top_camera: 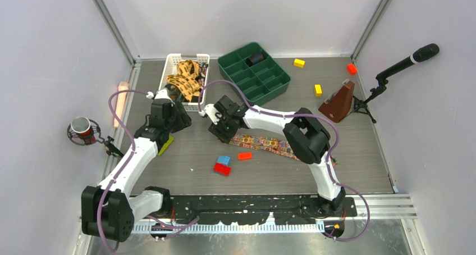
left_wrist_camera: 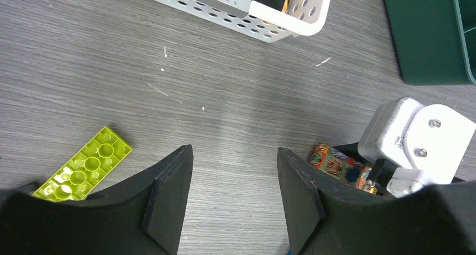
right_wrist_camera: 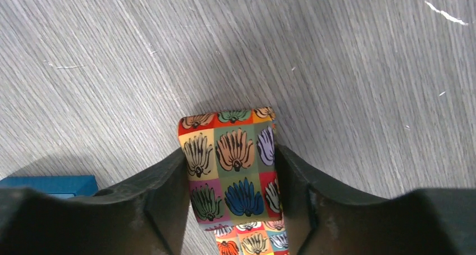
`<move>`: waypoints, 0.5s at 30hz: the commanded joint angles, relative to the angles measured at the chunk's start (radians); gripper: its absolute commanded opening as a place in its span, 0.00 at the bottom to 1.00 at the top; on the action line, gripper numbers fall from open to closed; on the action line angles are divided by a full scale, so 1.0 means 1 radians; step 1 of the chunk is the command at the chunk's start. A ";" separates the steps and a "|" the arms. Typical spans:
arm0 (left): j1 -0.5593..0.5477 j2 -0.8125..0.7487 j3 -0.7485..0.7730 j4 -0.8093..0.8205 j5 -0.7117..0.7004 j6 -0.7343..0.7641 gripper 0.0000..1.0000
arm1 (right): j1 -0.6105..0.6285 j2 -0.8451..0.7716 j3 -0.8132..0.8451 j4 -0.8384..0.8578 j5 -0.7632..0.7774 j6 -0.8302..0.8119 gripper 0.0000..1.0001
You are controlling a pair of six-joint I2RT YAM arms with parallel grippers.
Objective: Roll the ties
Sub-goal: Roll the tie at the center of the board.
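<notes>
One tie (top_camera: 269,144) with small colourful squares lies flat across the middle of the table. Its left end is folded over, and my right gripper (top_camera: 220,129) is closing on that fold. In the right wrist view the fingers are at both edges of the tie (right_wrist_camera: 233,148) at the right gripper (right_wrist_camera: 230,160). More orange and tan ties (top_camera: 185,78) are piled in the white basket (top_camera: 170,59). My left gripper (top_camera: 178,119) is open and empty just left of the right one. In its own view the left gripper (left_wrist_camera: 234,154) is over bare table, with the tie's end (left_wrist_camera: 335,165) to its right.
A green divided tray (top_camera: 253,72) holds a dark roll (top_camera: 257,58). Red (top_camera: 222,169), blue (top_camera: 224,160) and orange (top_camera: 245,155) blocks lie in front of the tie. A lime plate (left_wrist_camera: 84,169) is under the left arm. A brown metronome (top_camera: 338,103) and a microphone (top_camera: 412,58) stand at the right.
</notes>
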 commanded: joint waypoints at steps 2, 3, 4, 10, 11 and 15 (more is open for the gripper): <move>0.006 0.013 -0.004 0.053 0.033 -0.010 0.59 | 0.009 -0.035 -0.010 -0.047 -0.003 0.028 0.50; 0.006 0.014 -0.003 0.053 0.034 -0.010 0.59 | 0.011 -0.035 -0.010 -0.048 0.000 0.030 0.48; 0.006 0.016 -0.002 0.053 0.037 -0.010 0.59 | 0.012 -0.035 -0.010 -0.047 0.004 0.034 0.45; 0.006 0.029 0.001 0.055 0.060 -0.010 0.60 | 0.018 -0.048 -0.007 -0.042 0.003 0.052 0.47; 0.006 0.031 0.001 0.058 0.067 -0.010 0.60 | 0.018 -0.051 -0.007 -0.040 0.004 0.055 0.54; 0.006 0.040 0.002 0.076 0.121 -0.011 0.60 | 0.018 -0.092 -0.015 -0.021 0.014 0.073 0.78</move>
